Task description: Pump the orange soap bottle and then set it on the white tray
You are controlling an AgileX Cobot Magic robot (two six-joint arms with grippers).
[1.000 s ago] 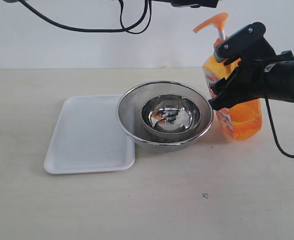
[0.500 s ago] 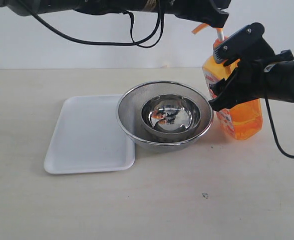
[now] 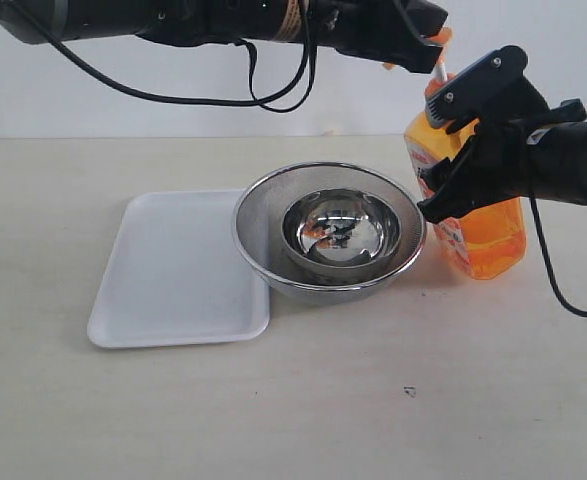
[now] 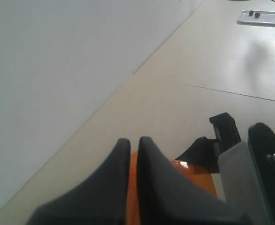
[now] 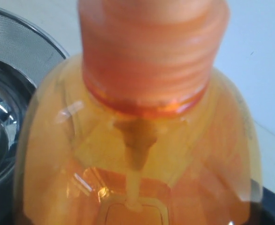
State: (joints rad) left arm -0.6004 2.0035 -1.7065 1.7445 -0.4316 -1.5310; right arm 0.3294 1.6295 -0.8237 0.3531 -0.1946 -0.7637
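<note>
The orange soap bottle point(image 3: 488, 235) is tilted with its top to the left, to the right of the steel bowls. My right gripper point(image 3: 453, 165) is shut on its body just below the neck, and the bottle point(image 5: 142, 154) fills the right wrist view. My left arm reaches across the top, with the left gripper point(image 3: 423, 45) on the orange pump head point(image 3: 439, 38), covering most of it. In the left wrist view the left gripper point(image 4: 134, 140) has its dark fingers point(image 4: 160, 187) close together over the pump head point(image 4: 193, 171). The white tray point(image 3: 163, 270) lies flat at the left with nothing in it.
A round steel mesh strainer bowl point(image 3: 263, 210) holds a smaller shiny steel bowl point(image 3: 338, 235). It sits between tray and bottle and overlaps the tray's right edge. Its rim point(image 5: 20, 42) shows beside the bottle. Black cables hang from the left arm at the top.
My left arm has come down from above and its gripper now sits on the pump head, which was in plain view before. The bottle and right gripper have not moved.
</note>
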